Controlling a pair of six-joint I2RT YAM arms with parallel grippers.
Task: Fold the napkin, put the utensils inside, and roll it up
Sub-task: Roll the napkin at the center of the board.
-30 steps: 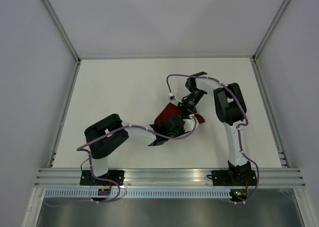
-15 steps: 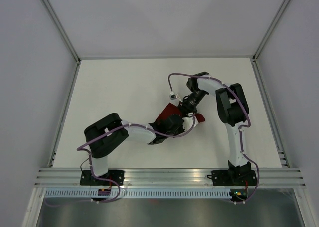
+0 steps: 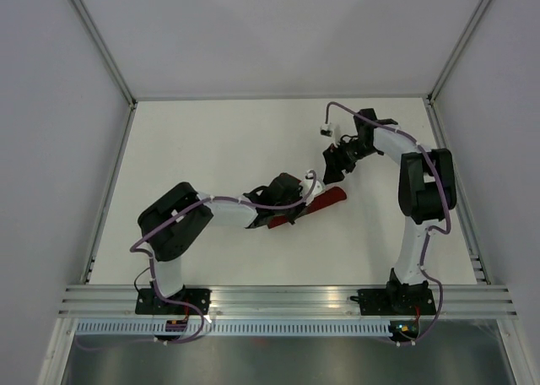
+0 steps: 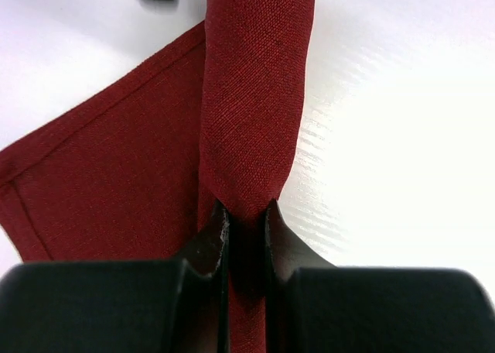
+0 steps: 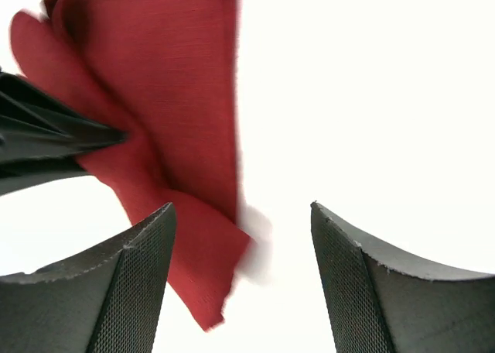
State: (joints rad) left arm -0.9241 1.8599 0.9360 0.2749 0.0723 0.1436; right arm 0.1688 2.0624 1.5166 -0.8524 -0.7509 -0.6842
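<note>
The dark red napkin (image 3: 327,200) lies on the white table as a long narrow roll, with a flat flap (image 4: 108,175) spread beside it. My left gripper (image 3: 291,208) is shut on the near part of the roll (image 4: 255,97), and the cloth is pinched between its black fingers (image 4: 213,233). My right gripper (image 3: 332,169) hangs open above and behind the roll's far end, with nothing between its fingers (image 5: 135,283). In the right wrist view the napkin (image 5: 170,97) lies below and ahead, clear of the right gripper (image 5: 244,221). The utensils are hidden.
The left arm's black fingers (image 5: 46,144) show at the left edge of the right wrist view. White table surface (image 3: 194,149) surrounds the napkin, bounded by grey walls and metal rails (image 3: 287,300) at the near edge.
The right gripper opened, let go of the napkin and drew back to the far right. The left gripper shut on the roll. The napkin now lies stretched out as a longer roll.
</note>
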